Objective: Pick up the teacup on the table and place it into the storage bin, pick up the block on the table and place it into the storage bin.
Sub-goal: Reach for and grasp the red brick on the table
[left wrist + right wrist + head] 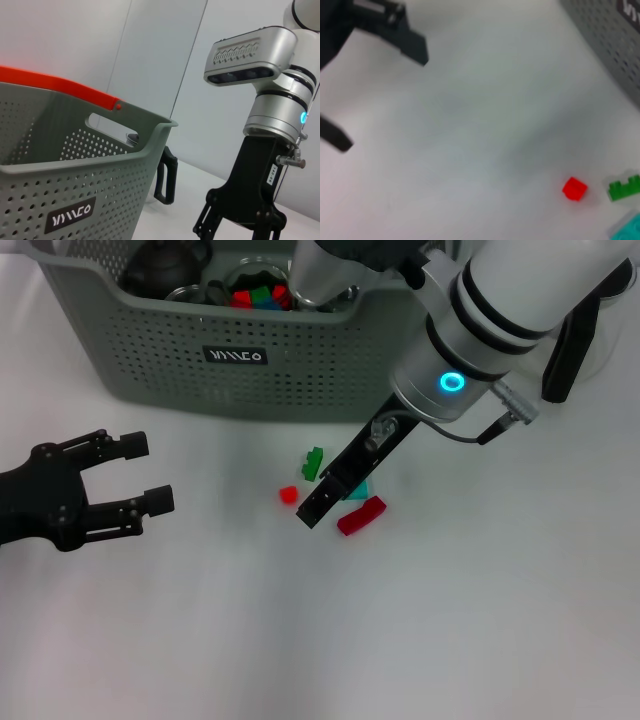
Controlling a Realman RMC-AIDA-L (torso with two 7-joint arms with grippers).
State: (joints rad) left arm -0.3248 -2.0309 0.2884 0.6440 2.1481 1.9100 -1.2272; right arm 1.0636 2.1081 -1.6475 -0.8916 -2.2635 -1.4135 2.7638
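Your left gripper (150, 475) hovers over the left side of the counter (200, 640), fingers spread and holding nothing, well apart from the blocks.

The storage bin (150, 360) stands at the far edge, label facing you. It already holds coloured blocks and dark, rounded ware; no teacup shows on the counter itself.

Four blocks lie near the counter's middle, in front of the bin: a small red cube (289, 494), a green notched block (314, 463) just beyond it, a teal block (357, 490) largely hidden, and a longer red block (361, 516) nearest you. Judged from their look, these are light, rigid plastic pieces with smooth faces; they will slide if nudged. Take each across its flat parallel sides, low on the body.

Your right gripper (325, 495) hovers above the blocks, directly over the teal one. It is spread.

Obstruction: the blocks lie close together, so a finger descending on one may push its neighbour. The bin wall must be cleared on transfer.
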